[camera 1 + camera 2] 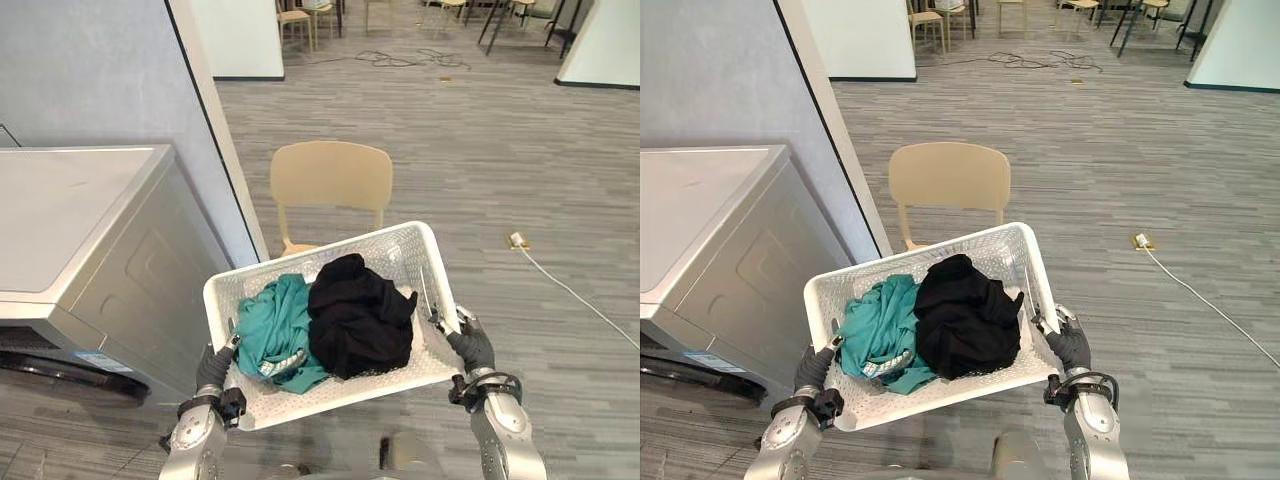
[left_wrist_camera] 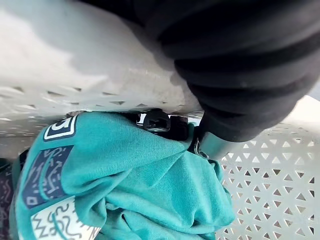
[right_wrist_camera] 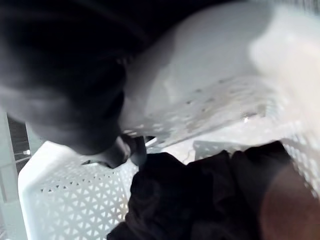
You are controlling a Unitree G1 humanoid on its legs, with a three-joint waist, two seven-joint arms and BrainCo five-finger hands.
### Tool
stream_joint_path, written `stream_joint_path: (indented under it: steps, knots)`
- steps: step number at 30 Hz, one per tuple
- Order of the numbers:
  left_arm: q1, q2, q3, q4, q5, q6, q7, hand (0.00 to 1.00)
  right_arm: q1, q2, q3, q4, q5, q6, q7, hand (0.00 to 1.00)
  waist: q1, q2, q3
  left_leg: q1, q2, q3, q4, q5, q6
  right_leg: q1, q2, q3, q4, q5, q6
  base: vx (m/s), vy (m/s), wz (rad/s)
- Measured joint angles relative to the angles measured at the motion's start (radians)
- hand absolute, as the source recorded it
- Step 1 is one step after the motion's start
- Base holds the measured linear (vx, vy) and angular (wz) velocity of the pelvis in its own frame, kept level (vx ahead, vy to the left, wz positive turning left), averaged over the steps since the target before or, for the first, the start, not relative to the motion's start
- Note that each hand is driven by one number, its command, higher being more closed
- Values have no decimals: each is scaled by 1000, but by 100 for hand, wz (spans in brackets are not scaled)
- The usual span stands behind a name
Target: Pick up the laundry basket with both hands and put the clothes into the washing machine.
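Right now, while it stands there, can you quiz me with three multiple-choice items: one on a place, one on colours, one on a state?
1. Where is the washer from the basket?
A. on the robot's left
B. on its right
C. under it

2. What colours are the two garments in it?
A. red and white
B. teal and black
C. yellow and blue

3. How is the basket?
A. lying flat on the ground
B. held up by both hands
C. upside down

Answers:
1 A: the washer stands at the left of both eye views.
2 B: a teal garment lies beside a black garment.
3 B: the left hand and right hand grip its rim at either end.
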Motion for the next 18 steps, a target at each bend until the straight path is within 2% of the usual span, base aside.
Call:
stream_joint_path:
  steps: [1,2,3,5,6,7,9,12,13,14,15,16,18]
  knots:
    - [-1,-2,0,-2,0,0,-1,100,8,-2,2,-16,1,0,-3,100,0,-2,9,-19,12,1,69,-7,-2,15,1,-1,-2,-15,-1,373,-53,5]
    - [3,-11,2,-6,0,0,-2,100,28,-9,4,-52,1,1,-4,100,5,-4,26,-81,44,11,278,-9,-2,60,2,0,-11,-33,-1,276,-54,-5]
    - [27,-32,9,-31,0,0,-5,100,51,-27,9,-92,3,1,-3,100,12,8,30,-161,92,4,510,14,-15,100,14,6,-12,-50,-13,272,-27,-19]
    - [63,-50,13,-63,-4,-6,-17,100,70,-46,15,-131,9,1,1,100,29,9,31,-234,133,-8,696,13,-13,141,19,24,-16,-78,-21,278,51,-41]
    - [67,-52,15,-74,-4,-9,-23,100,73,-46,14,-140,11,1,1,100,39,11,29,-264,151,-10,717,10,-8,176,17,37,-43,-80,-17,293,74,-40]
    - [68,-52,19,-78,-4,-11,-25,100,72,-45,15,-140,16,1,1,100,41,10,27,-276,159,-11,707,9,-5,191,14,42,-59,-74,-7,311,96,-32]
    - [69,-52,27,-79,-4,-16,-26,100,72,-45,22,-141,28,0,2,100,42,3,22,-289,183,-16,587,8,-4,228,-12,61,-102,-60,15,329,166,-28]
    - [78,-62,27,-79,-2,-15,-31,100,82,-45,15,-140,28,0,3,100,39,-9,13,-254,185,-40,262,21,-20,244,-67,86,-126,-38,51,285,233,-25]
    - [79,-63,22,-79,0,-15,-36,100,89,-45,6,-140,29,-3,5,100,36,-1,8,-224,174,-72,84,99,-14,248,-80,91,-136,-34,67,272,321,-14]
    - [80,-66,17,-79,0,-15,-39,100,93,-46,-1,-140,29,-3,7,100,35,14,-2,-209,174,-85,11,190,-5,249,-82,92,-142,-29,91,279,385,-16]
    - [85,-66,11,-77,1,-15,-41,100,101,-38,-10,-127,29,-6,11,100,35,25,-22,-191,171,-87,-51,280,-67,254,-90,96,-156,-40,150,272,372,-2]
    - [86,-58,13,-76,10,-14,-40,100,99,-16,-11,-111,28,1,14,100,20,-8,-36,-173,127,-84,-103,265,-87,257,-129,95,-174,-33,176,247,369,10]
    - [88,-38,19,-76,11,-14,-42,100,109,8,-18,-110,27,1,22,100,10,-40,-44,-159,81,-77,-151,265,-87,256,-172,87,-187,3,212,167,297,19]
